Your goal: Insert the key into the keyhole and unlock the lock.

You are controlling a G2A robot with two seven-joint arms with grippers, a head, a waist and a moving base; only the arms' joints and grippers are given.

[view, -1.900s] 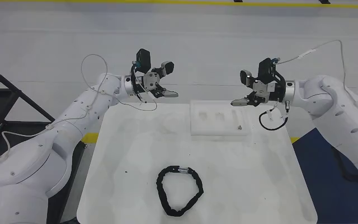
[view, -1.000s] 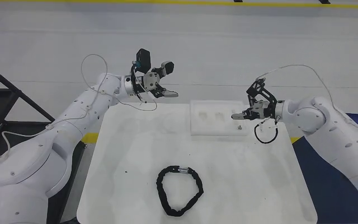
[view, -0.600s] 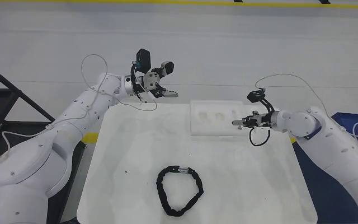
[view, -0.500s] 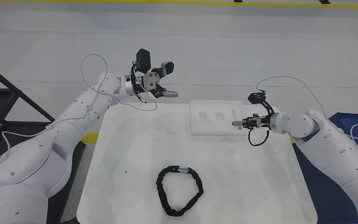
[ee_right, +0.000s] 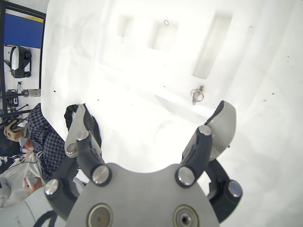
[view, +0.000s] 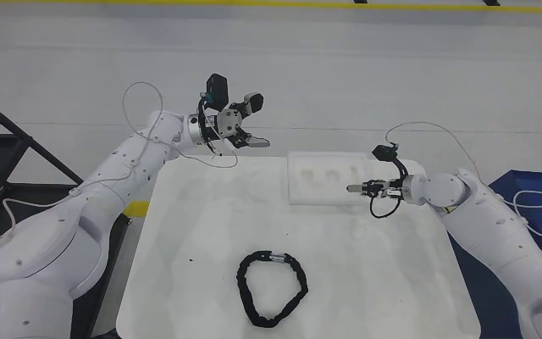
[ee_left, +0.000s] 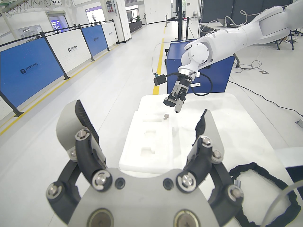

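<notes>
The right gripper (ee_right: 151, 105) is positioned low over the white foam tray (view: 306, 195), at the tray's end toward the robot's right. Its jaws are spread wide and nothing is held between them. The key (ee_right: 196, 94) (a small metal piece with a ring attached) is seen on the tray's upper surface. It is just beside the end of the long recess (ee_right: 213, 45) and just ahead of one fingertip, apart from it. Two smaller recesses are cut in the same tray, and a loose ring (ee_right: 166, 22) lies in the middle one.

The left gripper (ee_left: 142, 107) is held in the air near the far edge of the white table (view: 195, 246), on the robot's left, well apart from the tray. Its jaws are likewise spread wide and empty.

The chain lock (view: 271, 288) is laid in a closed loop on the table toward its near edge, well apart from both grippers. Its metal lock body (view: 273, 255) is located on the side of the loop toward the tray.
</notes>
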